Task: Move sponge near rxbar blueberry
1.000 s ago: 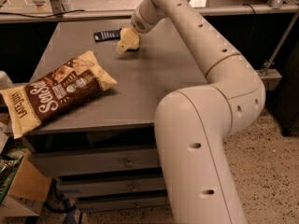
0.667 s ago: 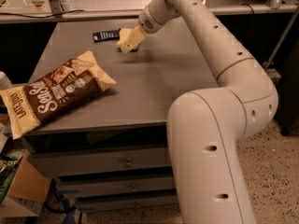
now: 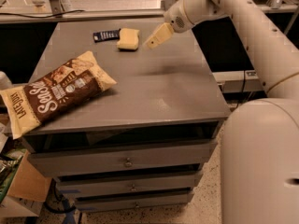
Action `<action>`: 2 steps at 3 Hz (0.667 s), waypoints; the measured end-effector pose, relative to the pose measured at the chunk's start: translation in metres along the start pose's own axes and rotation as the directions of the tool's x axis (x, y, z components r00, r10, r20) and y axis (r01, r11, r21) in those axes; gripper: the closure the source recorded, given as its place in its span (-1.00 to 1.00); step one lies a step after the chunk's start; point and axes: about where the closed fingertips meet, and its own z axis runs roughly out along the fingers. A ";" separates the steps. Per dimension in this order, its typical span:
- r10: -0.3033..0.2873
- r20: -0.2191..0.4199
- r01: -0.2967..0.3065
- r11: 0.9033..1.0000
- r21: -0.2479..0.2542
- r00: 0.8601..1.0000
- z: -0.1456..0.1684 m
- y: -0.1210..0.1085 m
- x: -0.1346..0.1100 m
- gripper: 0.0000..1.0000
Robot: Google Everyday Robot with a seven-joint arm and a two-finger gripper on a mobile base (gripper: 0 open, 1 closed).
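Observation:
The pale yellow sponge (image 3: 128, 38) lies flat at the back of the grey table (image 3: 154, 87). The dark navy rxbar blueberry (image 3: 106, 35) lies just left of it, almost touching its left edge. My gripper (image 3: 152, 43) hangs a little above the table just right of the sponge, clear of it. It is open and holds nothing, with its cream fingertips pointing down and left toward the sponge.
A large brown-and-cream chip bag (image 3: 56, 93) lies at the table's front left and overhangs the left edge. My arm (image 3: 243, 27) reaches in from the right. Drawers (image 3: 126, 162) sit below the tabletop. A cardboard box (image 3: 23, 190) stands on the floor at the left.
The gripper has let go of the sponge and drawn back to the right and up. The sponge now lies on the table beside the rxbar blueberry.

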 end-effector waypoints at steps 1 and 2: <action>-0.001 0.051 0.001 1.000 -0.002 0.999 -0.051 0.014 0.025 -1.00; 0.027 0.093 -0.028 1.000 0.013 0.995 -0.098 0.029 0.062 -1.00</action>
